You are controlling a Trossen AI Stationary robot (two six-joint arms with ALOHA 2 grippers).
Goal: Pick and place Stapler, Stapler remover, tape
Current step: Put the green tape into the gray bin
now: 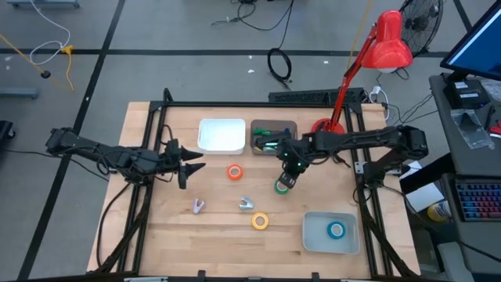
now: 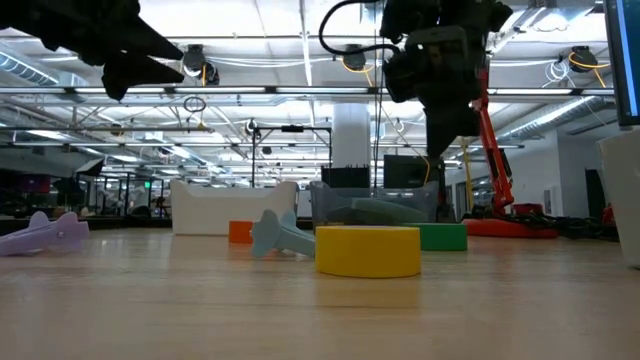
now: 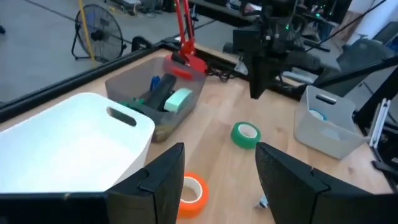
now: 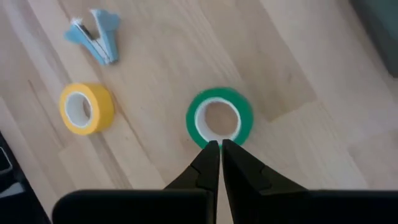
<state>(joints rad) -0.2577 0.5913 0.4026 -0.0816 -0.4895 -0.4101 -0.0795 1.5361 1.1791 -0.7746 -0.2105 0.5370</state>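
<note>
Right pincer (image 4: 220, 144) shut tight, holding nothing, hanging right over the green tape (image 4: 219, 119). Could poke the roll and push it away, since closed tips cannot grab. Green tape lying flat on the tabletop (image 1: 219, 219), near the grey bin (image 1: 273, 135), hole facing up, round, so no long side. Left pincer (image 3: 217, 171) open, empty, waiting high up, off to the side of the orange tape (image 3: 191, 193).

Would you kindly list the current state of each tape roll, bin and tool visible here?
green tape: flat on table, under right tool
orange tape: flat on table, free
yellow tape: flat on table, free
blue tape: inside clear bin
white bin: looks empty
left tool: open, holding nothing
right tool: shut, above green tape
</note>
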